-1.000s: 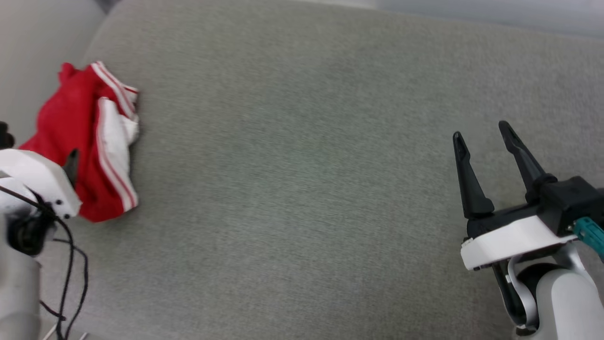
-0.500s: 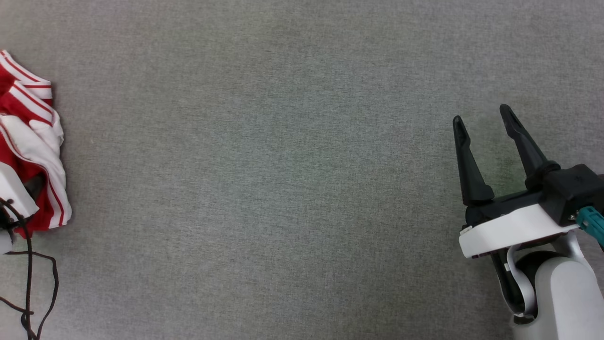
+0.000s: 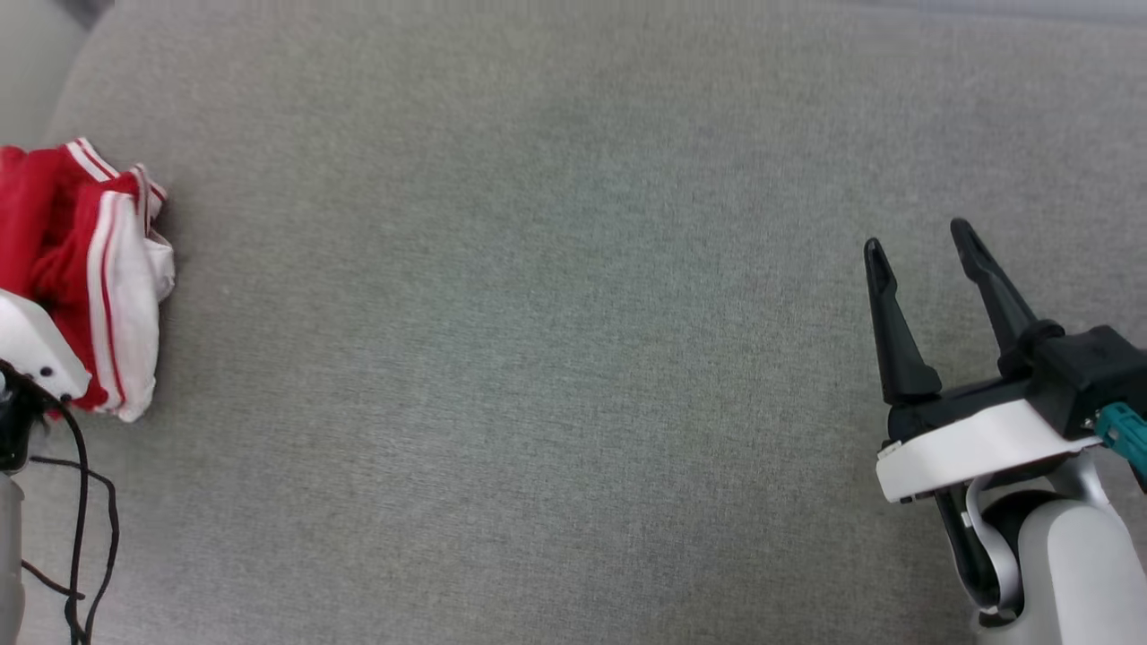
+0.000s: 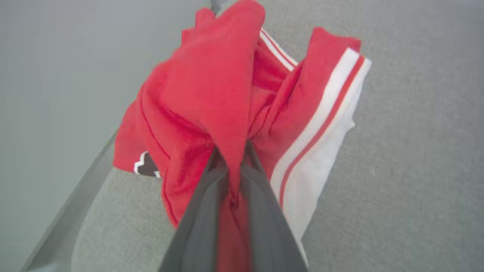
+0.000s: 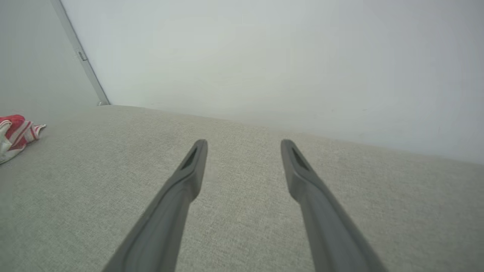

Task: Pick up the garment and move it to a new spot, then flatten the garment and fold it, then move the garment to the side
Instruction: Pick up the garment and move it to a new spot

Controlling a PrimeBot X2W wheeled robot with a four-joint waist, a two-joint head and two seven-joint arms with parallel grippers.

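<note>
The garment [image 3: 99, 269] is a crumpled red shirt with white, red-striped trim, bunched at the far left of the grey cushioned surface [image 3: 556, 313]. In the left wrist view my left gripper [image 4: 232, 151] is shut, its two fingers pinching a red fold of the garment [image 4: 211, 98], which rises in a peak above the tips. A bit of black, white-edged print shows at its lower left. My right gripper [image 3: 923, 246] stands open at the right, far from the cloth, with nothing between its fingers [image 5: 189, 177]. The garment [image 5: 15, 132] is small at that view's left edge.
A pale wall [image 5: 264, 56] rises behind the cushioned surface, with a corner seam [image 5: 81, 56] near the garment. Loose black cables [image 3: 81, 502] hang by my left arm's white housing [image 3: 31, 354]. Wide bare fabric lies between the two grippers.
My left gripper has shut on a fold of the garment, and the cloth looks more gathered. The head camera has shifted. My right gripper has stayed open in place.
</note>
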